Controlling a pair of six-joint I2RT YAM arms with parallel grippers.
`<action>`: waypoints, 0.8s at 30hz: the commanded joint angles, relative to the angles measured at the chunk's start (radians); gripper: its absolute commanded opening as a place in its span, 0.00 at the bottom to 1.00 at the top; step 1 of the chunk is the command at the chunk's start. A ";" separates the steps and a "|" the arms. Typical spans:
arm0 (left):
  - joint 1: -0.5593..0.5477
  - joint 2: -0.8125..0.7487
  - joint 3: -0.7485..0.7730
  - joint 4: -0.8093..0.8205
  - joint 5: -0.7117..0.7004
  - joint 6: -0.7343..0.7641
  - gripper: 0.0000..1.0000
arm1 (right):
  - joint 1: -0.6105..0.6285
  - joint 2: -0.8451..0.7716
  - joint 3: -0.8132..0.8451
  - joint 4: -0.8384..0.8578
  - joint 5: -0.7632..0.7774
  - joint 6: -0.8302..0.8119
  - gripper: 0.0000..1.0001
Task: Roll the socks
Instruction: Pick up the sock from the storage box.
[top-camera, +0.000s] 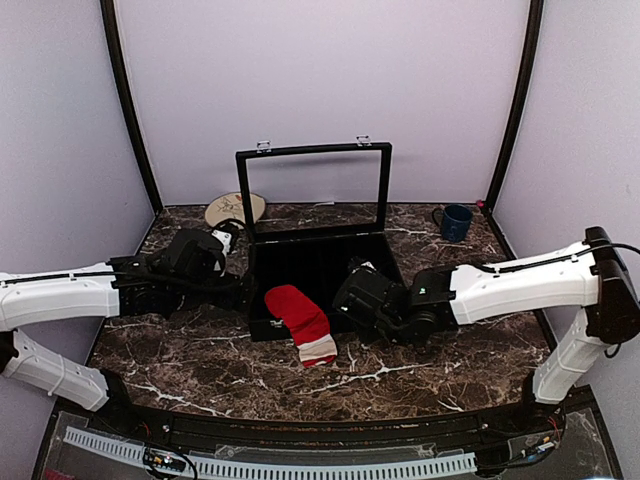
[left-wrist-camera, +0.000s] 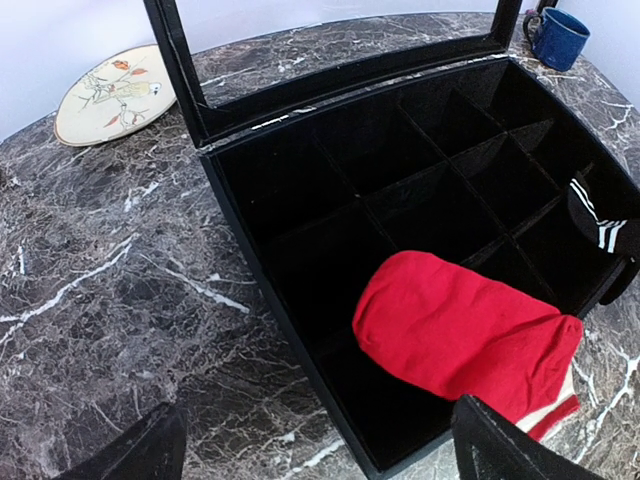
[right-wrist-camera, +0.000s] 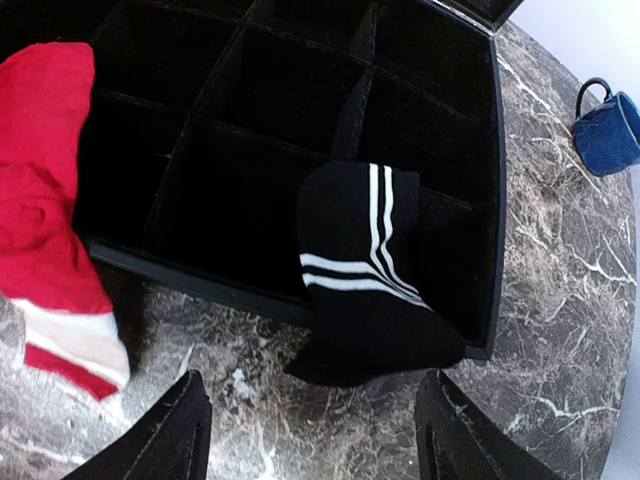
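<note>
Two open, empty tools: left gripper (left-wrist-camera: 315, 450) and right gripper (right-wrist-camera: 315, 430), near the socks (top-camera: 300, 320)

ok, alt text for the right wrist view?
Black white-striped sock draped over the near wall of a black divided case; red sock with cream cuff draped over it at left. Blue mug on the marble table.

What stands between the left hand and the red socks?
Only the left wall of the black case. The open left hand sits just outside it; the red socks lie draped over the case's front edge. Nothing else visible.
</note>
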 joint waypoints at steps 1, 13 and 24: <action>-0.027 -0.010 0.025 -0.052 -0.029 -0.035 0.95 | 0.008 0.091 0.095 -0.091 0.083 0.043 0.67; -0.037 -0.099 -0.003 -0.092 -0.066 -0.033 0.95 | 0.003 0.243 0.189 -0.160 0.121 0.049 0.61; -0.037 -0.120 -0.024 -0.079 -0.079 -0.011 0.95 | -0.045 0.287 0.191 -0.152 0.108 0.031 0.56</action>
